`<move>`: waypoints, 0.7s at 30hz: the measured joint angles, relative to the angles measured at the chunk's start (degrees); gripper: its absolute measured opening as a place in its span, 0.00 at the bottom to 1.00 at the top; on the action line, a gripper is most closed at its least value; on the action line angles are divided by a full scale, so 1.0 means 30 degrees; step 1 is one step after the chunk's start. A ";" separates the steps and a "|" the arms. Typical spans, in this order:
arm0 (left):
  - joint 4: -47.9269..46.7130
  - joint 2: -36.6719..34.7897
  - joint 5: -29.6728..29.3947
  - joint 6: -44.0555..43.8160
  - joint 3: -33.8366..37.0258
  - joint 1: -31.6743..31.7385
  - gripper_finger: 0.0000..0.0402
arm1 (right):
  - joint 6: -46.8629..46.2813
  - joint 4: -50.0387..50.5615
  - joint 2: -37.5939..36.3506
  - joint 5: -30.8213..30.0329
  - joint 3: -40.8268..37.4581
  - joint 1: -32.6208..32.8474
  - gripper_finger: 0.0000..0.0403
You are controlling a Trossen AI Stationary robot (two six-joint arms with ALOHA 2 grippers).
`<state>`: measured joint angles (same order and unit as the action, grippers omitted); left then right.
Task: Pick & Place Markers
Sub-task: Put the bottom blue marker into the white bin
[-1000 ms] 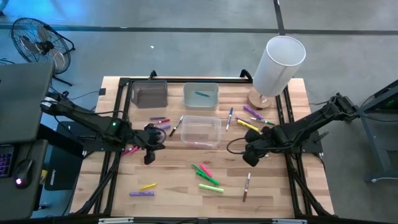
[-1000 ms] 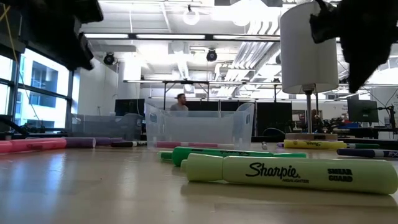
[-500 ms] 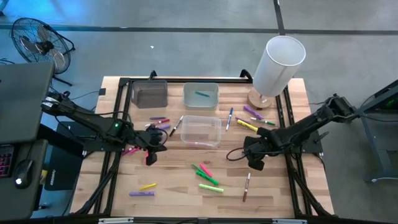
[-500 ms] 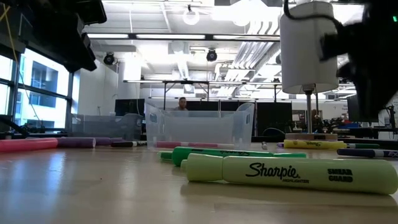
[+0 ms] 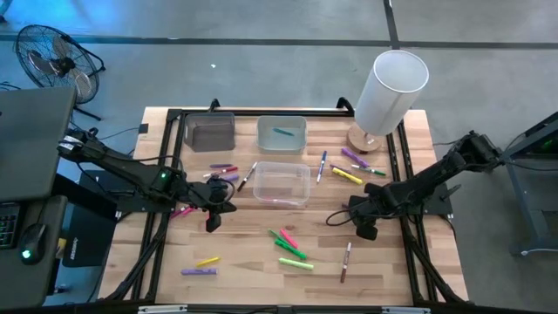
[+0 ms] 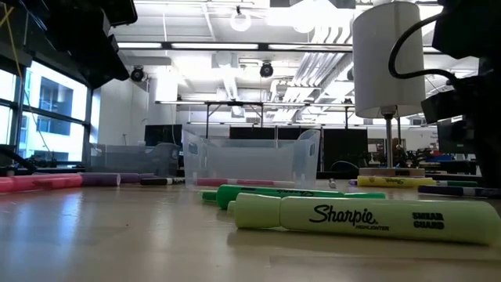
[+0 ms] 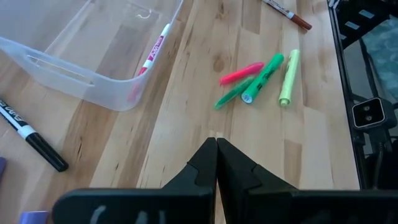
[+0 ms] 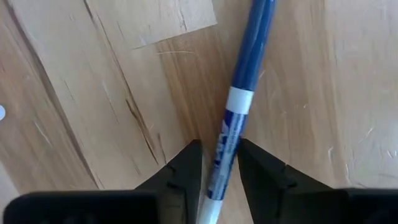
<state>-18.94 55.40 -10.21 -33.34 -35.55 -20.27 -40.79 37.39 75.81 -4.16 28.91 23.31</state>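
Markers lie scattered over the wooden table. My right gripper [image 8: 219, 171] points down at the table's right side [image 5: 366, 228], open, one finger on each side of a blue and white marker [image 8: 245, 68] that lies on the wood. My left gripper [image 7: 216, 146] hangs shut and empty left of centre [image 5: 212, 218]. Ahead of it lie a pink, two green and a yellow-green marker [image 7: 258, 78], also seen from above [image 5: 290, 244]. A brown marker [image 5: 346, 262] lies near the front. A yellow-green Sharpie highlighter [image 6: 364, 218] fills the low view.
A clear bin [image 5: 307, 184] stands mid-table with a marker [image 7: 152, 53] inside. Behind it are a grey bin [image 5: 211, 133] and another clear bin [image 5: 301, 139]. A tall white cylinder [image 5: 390, 90] on a round base stands at the back right. More markers [image 5: 224, 168] lie around the bins.
My right gripper has moved toward the front right, come down to the table and opened over the blue marker. The left arm has hardly shifted.
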 joint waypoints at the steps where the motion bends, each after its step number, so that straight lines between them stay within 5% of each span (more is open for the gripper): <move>1: -0.0007 0.0000 -0.0003 0.0000 0.0000 0.0000 0.00 | -0.0185 -0.0008 -0.0029 -0.0055 -0.0084 0.0004 0.22; 9: -0.0007 0.0000 -0.0624 0.0000 0.0000 0.0000 0.00 | 0.0093 -0.0111 0.0007 -0.0579 -0.0074 0.0073 0.05; 21: 0.0600 0.0000 -0.0553 -0.0567 0.0000 0.0000 0.00 | 0.0758 0.2096 -0.1997 -0.2214 0.1712 0.0015 0.05</move>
<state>-17.14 55.40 -11.87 -35.04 -35.55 -20.27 -38.51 43.68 69.82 -10.80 34.05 23.35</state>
